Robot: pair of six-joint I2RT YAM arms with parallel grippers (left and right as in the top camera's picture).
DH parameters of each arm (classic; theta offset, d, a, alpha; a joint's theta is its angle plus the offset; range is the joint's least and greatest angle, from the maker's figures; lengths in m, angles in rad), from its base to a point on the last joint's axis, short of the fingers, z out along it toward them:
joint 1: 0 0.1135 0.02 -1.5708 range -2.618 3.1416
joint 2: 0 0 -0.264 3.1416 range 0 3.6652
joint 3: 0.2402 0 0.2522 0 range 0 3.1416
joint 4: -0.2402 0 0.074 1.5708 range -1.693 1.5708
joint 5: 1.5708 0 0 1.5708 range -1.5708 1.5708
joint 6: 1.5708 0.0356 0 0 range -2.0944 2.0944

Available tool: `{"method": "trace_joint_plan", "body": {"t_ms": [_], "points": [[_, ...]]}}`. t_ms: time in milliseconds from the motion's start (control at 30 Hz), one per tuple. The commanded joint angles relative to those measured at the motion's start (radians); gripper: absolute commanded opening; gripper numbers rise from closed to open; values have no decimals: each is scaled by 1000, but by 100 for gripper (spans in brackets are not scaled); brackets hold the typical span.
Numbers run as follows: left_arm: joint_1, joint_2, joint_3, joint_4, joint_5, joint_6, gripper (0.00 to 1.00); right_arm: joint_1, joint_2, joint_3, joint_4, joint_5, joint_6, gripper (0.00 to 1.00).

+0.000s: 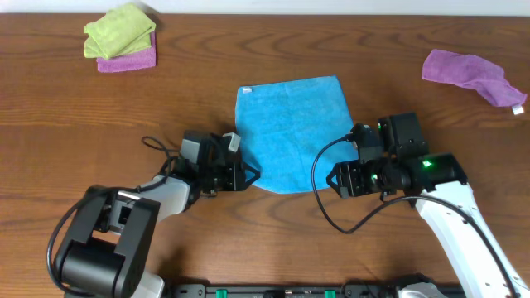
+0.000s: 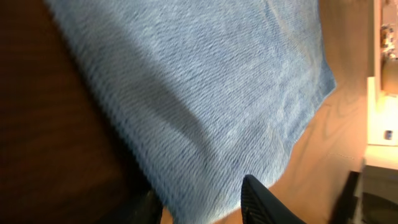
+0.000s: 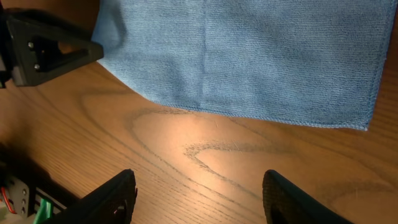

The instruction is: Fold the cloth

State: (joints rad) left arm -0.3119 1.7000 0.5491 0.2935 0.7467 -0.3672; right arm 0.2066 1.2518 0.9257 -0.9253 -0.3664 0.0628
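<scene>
The cloth (image 1: 290,132) is a sky-blue towel lying flat at the middle of the wooden table, with a rounded lower end toward the arms. My left gripper (image 1: 248,175) sits at that lower-left corner. In the left wrist view its jaws (image 2: 199,190) stand apart with the cloth's corner (image 2: 205,93) between them, and table shows beside the right finger (image 2: 261,199). My right gripper (image 1: 334,180) is below and right of the cloth. In the right wrist view it (image 3: 199,177) stands open over bare wood, short of the cloth's near edge (image 3: 249,56).
A lime-green cloth (image 1: 120,29) lies on a purple cloth (image 1: 128,60) at the back left. Another purple cloth (image 1: 472,73) lies crumpled at the back right. A black cable (image 1: 319,186) loops off the right arm beside the towel.
</scene>
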Motion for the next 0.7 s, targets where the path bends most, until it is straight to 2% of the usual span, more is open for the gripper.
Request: {"method": "trace_joint_plan", "body": {"t_ms": [0,200,667], "points": [[-47,45,-30,3,-163,-4,45,8,-8,-5,-10,-5,-16,66],[-102,45,-30,3,-185,-51,48,8,-8,-5,-28,-5,-16,65],[-128,45,-30,-125,-13,-60,51,8,-8,-5,-39,-4,-16,65]]}}
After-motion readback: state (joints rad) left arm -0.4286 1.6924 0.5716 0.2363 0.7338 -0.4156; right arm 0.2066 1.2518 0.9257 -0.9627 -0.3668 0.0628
